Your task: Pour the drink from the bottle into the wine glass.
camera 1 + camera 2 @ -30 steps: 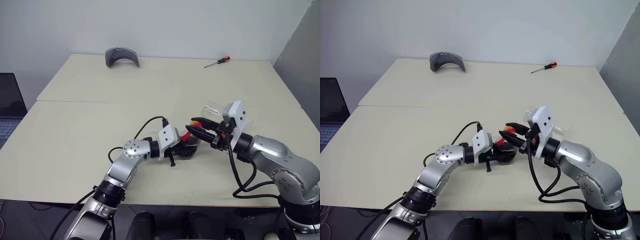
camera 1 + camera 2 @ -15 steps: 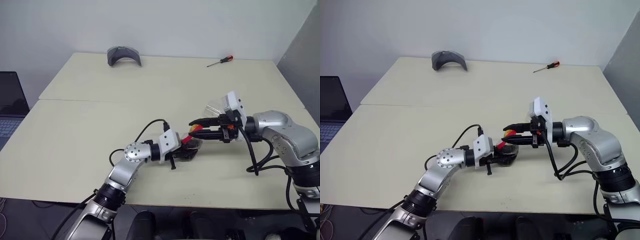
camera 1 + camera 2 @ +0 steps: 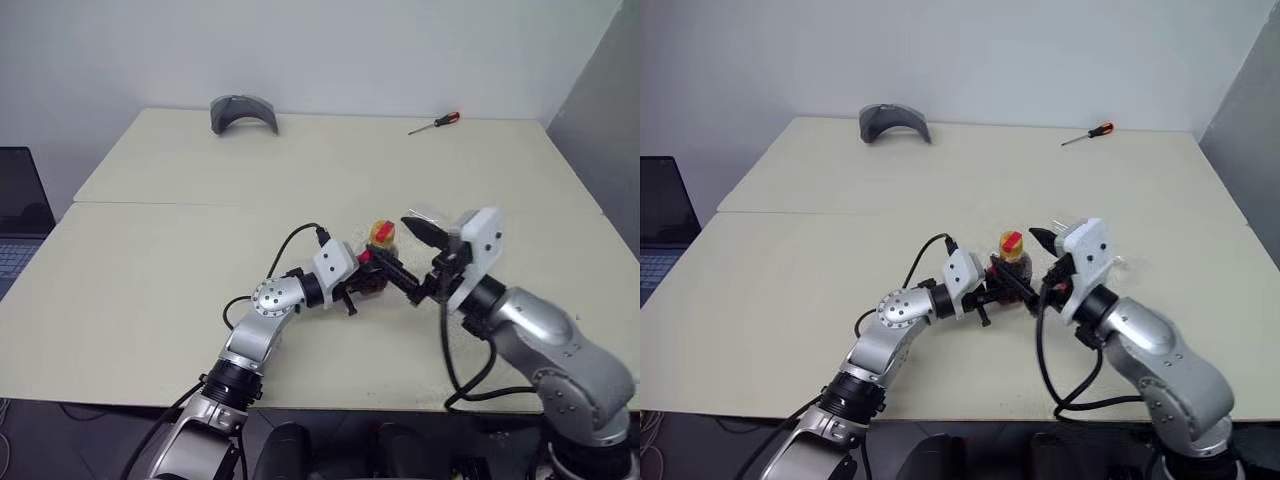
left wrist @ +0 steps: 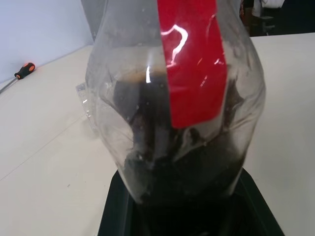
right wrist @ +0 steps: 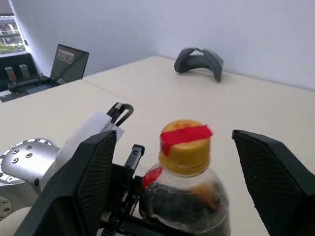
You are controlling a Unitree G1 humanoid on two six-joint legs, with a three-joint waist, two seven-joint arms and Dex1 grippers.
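Down at the near side of the table [image 3: 150,300], the left gripper [image 3: 368,284] reaches in from the left and is clamped tight on the bottle [image 3: 1011,266], pinching its bulbous body low down. And the bottle stands upright, yellow cap [image 5: 185,141] on top with a strip of red tape across it, dark drink [image 4: 187,162] sitting in the lower part of the body. A red label [image 4: 191,64] runs down its front.

Just to the right of it, the right gripper [image 3: 410,259] points across toward the bottle with its two black fingers [image 5: 91,172] spread wide apart, one on either side of the cap and touching nothing. Nothing is held there.

Right behind that gripper there is a glimpse of clear glass, the wine glass [image 3: 424,214], mostly hidden by the right wrist, so how it stands cannot be told.

Further back now. Off the far left edge of the table sits a dark laptop [image 3: 20,210]. At the far side, a grey curved piece [image 3: 243,112] lies toward the left, and a screwdriver [image 3: 434,123] with a red handle lies toward the right.
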